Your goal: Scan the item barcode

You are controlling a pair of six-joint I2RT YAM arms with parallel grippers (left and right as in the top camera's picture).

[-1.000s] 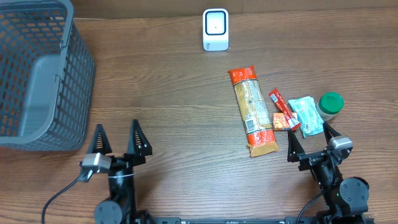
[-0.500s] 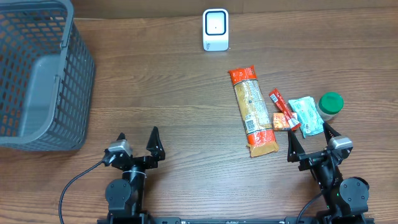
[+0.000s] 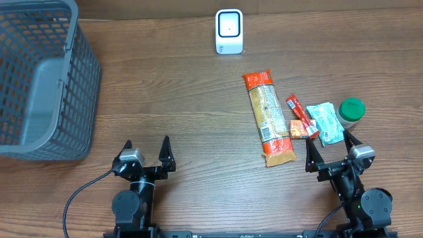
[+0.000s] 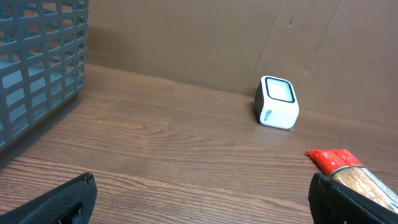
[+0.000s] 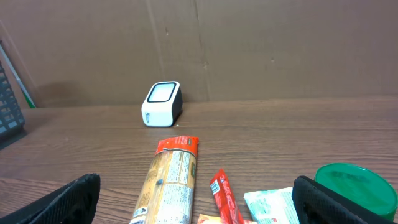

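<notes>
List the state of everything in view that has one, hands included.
Left hand: open, holding nothing.
Right hand: open, holding nothing.
Scanner: upright, untouched.
Basket: upright, nothing visible inside.
Long snack pack: lying flat.
Red stick packet: lying flat.
Orange packet: lying flat.
Teal pouch: lying flat.
Green-lidded jar: upright, lid on.

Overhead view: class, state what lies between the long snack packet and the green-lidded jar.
A red stick sachet, a small orange packet and a teal pouch lie there; the overhead view shows all three.
</notes>
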